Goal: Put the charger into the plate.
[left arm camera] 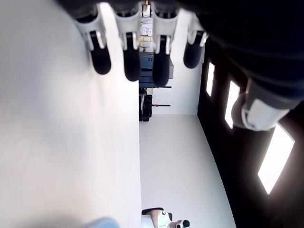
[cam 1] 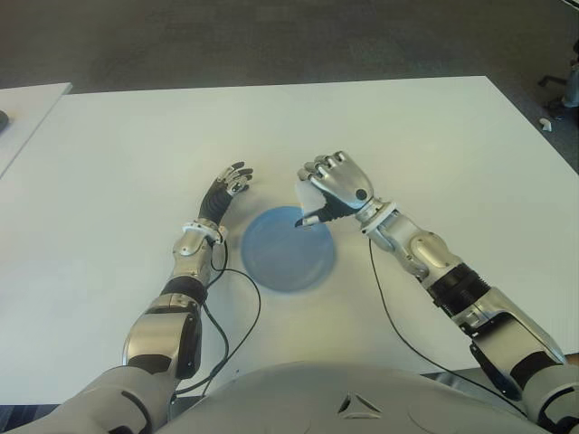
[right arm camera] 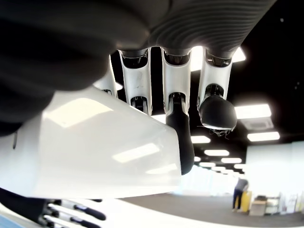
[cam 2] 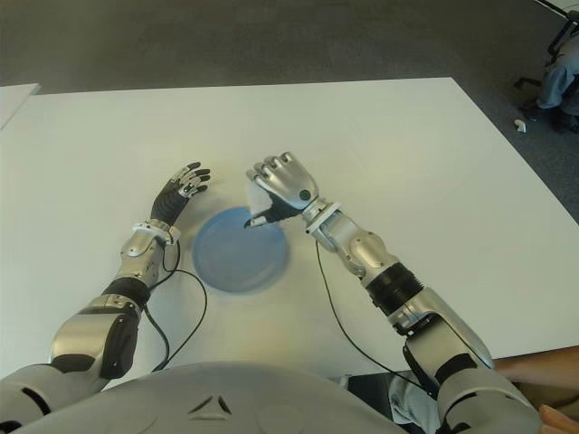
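over the far rim of the blue plate (cam 1: pixel 288 256), on the white surface (cam 1: pixel 407 136): right robot hand (cam 1: pixel 331 188), fingers (right arm camera: pixel 179 124) curled around the white charger (cam 1: pixel 309 200), held clear above the plate's edge. just beside the plate's left side: left robot hand (cam 1: pixel 228 187), fingers (left arm camera: pixel 131 58) stretched out and holding nothing. trailing near the body: black cables (cam 1: pixel 237 318).

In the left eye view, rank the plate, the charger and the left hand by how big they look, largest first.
1. Blue plate, clearly largest.
2. Left hand, open beside the plate's left rim.
3. White charger, partly hidden in the right hand, so its rank against the left hand is unsure.
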Controlling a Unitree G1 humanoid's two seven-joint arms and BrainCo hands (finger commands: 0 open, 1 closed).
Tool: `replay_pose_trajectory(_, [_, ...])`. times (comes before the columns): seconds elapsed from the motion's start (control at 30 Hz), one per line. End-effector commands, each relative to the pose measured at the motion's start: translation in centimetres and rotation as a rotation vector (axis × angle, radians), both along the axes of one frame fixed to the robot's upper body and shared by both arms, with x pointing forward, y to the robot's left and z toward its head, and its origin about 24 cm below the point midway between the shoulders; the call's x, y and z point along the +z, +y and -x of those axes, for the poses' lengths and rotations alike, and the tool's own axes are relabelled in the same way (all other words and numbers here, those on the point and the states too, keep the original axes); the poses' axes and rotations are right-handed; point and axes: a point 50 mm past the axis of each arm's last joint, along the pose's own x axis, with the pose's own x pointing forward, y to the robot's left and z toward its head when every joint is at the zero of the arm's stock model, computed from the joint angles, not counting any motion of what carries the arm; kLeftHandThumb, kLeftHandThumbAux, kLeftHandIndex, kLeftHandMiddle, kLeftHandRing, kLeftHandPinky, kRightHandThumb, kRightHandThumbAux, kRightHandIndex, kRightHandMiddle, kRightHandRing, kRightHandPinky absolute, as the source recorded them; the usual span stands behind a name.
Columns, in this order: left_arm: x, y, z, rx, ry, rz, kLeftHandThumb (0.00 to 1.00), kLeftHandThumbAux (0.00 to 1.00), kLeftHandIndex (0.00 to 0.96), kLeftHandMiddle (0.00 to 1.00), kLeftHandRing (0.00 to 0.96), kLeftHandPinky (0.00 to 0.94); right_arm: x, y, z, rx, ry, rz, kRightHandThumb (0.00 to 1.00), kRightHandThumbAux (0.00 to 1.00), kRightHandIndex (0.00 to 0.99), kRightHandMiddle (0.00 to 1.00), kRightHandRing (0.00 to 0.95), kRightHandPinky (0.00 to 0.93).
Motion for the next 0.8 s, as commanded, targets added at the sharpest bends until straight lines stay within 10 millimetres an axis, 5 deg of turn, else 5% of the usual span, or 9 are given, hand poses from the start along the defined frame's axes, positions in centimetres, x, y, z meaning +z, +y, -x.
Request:
replay_pose_trajectory(0.03, [-5.6,-0.5,5.2,-0.011,0.332,0.011,0.0,0.498,0.155,0.211,0.176,0.155,-0.7,2.2,-0.1,0.046,0.079,-0.007,0.744,0.705,0.442,0.862,0.876,0.904])
replay_pose_trajectory(0.67, [-5.4,-0.4,5.5,-0.017,0.298,0.055,0.0,0.54,0.173,0.194,0.184,0.186,-0.9,3.8,-0.2,0.084,0.082,-0.096,0.739,0.706,0.442,0.845,0.858,0.882])
replay_pose_trajectory(0.8, [-5.5,-0.4,5.6,-0.018,0.299,0.053,0.0,0.537,0.161,0.192,0.187,0.181,-1.0,3.8,0.0,0.099,0.095,-0.138,0.729,0.706,0.441,0.814,0.808,0.795])
